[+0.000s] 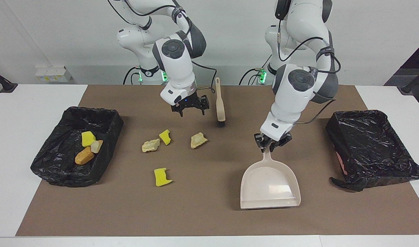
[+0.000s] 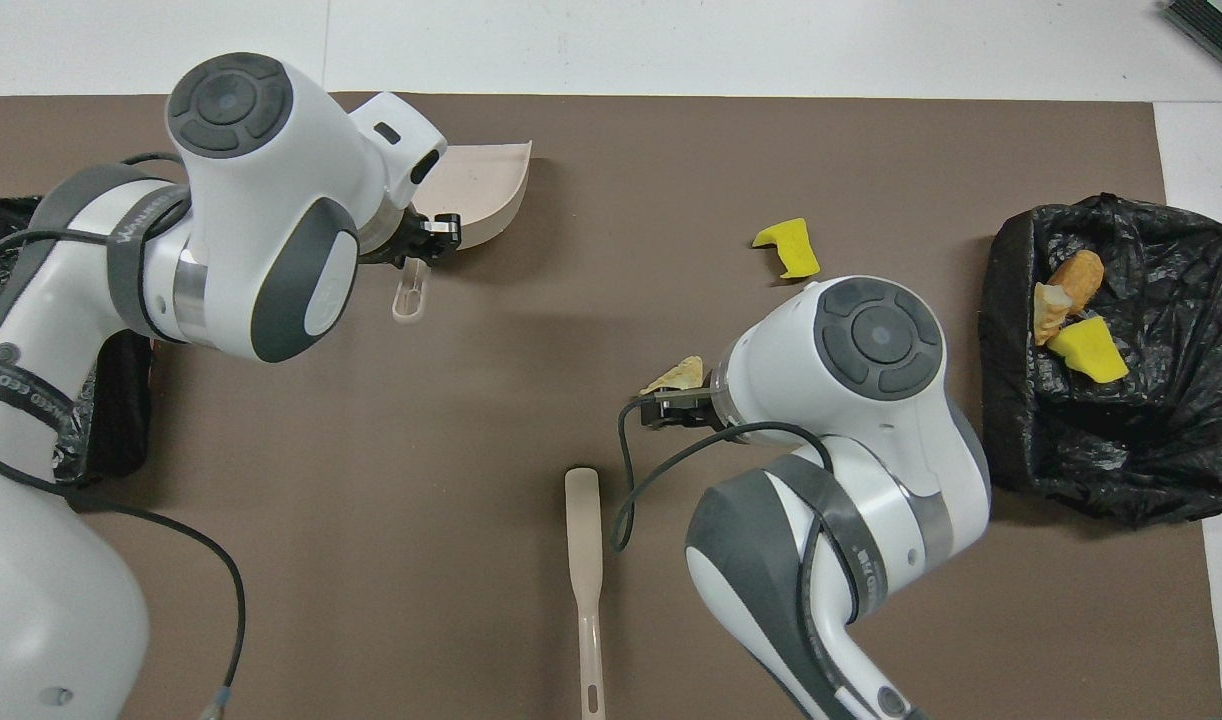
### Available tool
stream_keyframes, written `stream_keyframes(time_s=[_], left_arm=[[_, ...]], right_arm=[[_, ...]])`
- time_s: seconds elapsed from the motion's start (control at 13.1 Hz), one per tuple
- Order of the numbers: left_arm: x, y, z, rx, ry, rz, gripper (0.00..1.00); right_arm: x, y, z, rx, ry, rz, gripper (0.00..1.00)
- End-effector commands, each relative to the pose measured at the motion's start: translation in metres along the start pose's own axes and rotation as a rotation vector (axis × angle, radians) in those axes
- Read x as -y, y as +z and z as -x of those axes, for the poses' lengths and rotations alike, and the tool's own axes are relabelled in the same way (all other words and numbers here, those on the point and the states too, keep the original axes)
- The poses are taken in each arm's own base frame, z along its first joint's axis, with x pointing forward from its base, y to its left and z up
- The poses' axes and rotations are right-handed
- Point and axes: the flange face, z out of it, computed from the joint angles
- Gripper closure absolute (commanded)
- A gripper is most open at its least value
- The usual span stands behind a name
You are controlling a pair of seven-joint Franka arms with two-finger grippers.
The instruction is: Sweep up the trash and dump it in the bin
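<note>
Facing view only — brush [image 1: 220, 103] bristles

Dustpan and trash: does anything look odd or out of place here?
Yes. The dustpan, held by the left tool, is empty and sits toward the left arm's end, apart from four loose trash pieces. The brush lies unheld.

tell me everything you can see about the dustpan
The dustpan is pale beige, plastic by its look, a shallow scoop with raised side walls and a thin handle. It is empty. The left gripper is shut on the handle, which points toward the robots. It sits over the brown mat, toward the left arm's end.
</note>
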Motion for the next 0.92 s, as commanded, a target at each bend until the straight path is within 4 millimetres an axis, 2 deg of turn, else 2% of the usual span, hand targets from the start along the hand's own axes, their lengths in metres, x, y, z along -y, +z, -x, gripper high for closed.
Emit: stream_keyframes(time_s=[0.0,0.08,0.15,0.31,0.46,0.53,0.61,0.69,0.76,0.84], left_arm=[[0.036,0.017,0.038,0.012,0.08,0.005,1.0],[0.048,0.028,0.051,0.012,0.097,0.004,1.0],[0.056,0.032,0.059,0.007,0.113,0.004,1.0],[0.062,0.056,0.073,0.053,0.108,-0.005,1.0],[0.065,0.067,0.081,0.078,0.11,-0.011,0.98],[0.066,0.072,0.086,0.091,0.11,-0.013,0.85],[0.067,0.077,0.09,0.099,0.111,-0.015,0.76],[0.069,0.078,0.093,0.094,0.109,-0.014,0.61],[0.074,0.081,0.096,0.103,0.102,-0.016,0.56],[0.076,0.081,0.1,0.106,0.102,-0.016,0.55]], right_arm=[[0.013,0.007,0.017,-0.017,0.038,-0.009,0.0],[0.018,0.013,0.023,-0.014,0.054,-0.007,0.0],[0.031,0.016,0.032,-0.013,0.061,-0.006,0.0],[0.047,0.026,0.046,0.0,0.091,0.002,0.0],[0.065,0.038,0.063,0.003,0.119,0.004,0.0],[0.076,0.047,0.075,0.007,0.136,0.009,0.0],[0.086,0.057,0.086,0.005,0.136,0.007,0.0],[0.094,0.066,0.097,0.001,0.15,0.006,0.0],[0.101,0.075,0.107,0.009,0.172,0.014,0.0],[0.11,0.092,0.119,0.029,0.188,0.035,0.0]])
